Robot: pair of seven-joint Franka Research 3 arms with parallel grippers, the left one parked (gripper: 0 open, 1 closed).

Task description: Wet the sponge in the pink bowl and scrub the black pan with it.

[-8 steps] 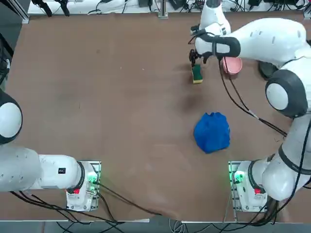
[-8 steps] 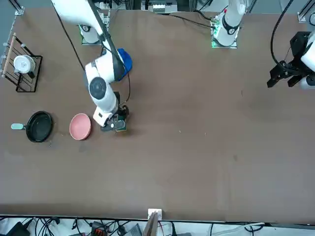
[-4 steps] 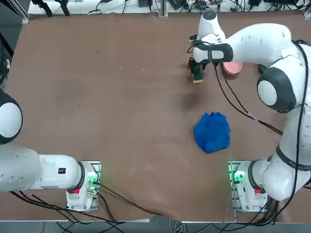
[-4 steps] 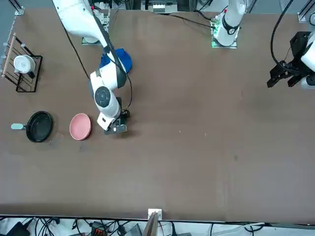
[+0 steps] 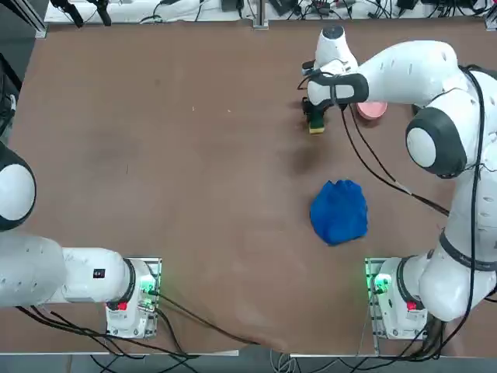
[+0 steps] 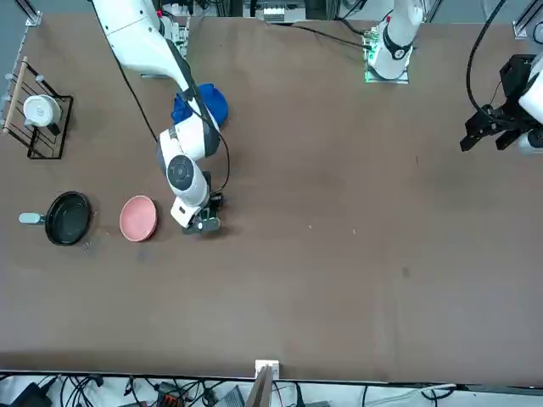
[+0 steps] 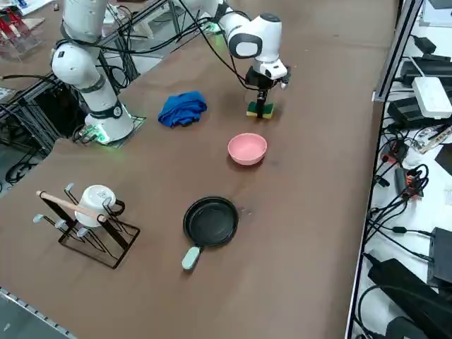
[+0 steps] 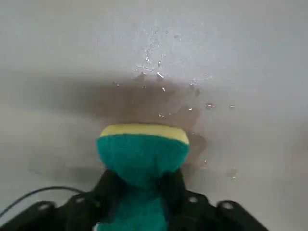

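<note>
No text, label, brand or number can be read anywhere — not on any object.

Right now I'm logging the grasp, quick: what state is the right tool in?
Right tool: shut on the sponge, down at the table beside the pink bowl.

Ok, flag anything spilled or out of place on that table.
Small wet specks and a damp patch mark the table just beyond the sponge, which the right gripper pinches. The pink bowl and black pan sit upright.
</note>
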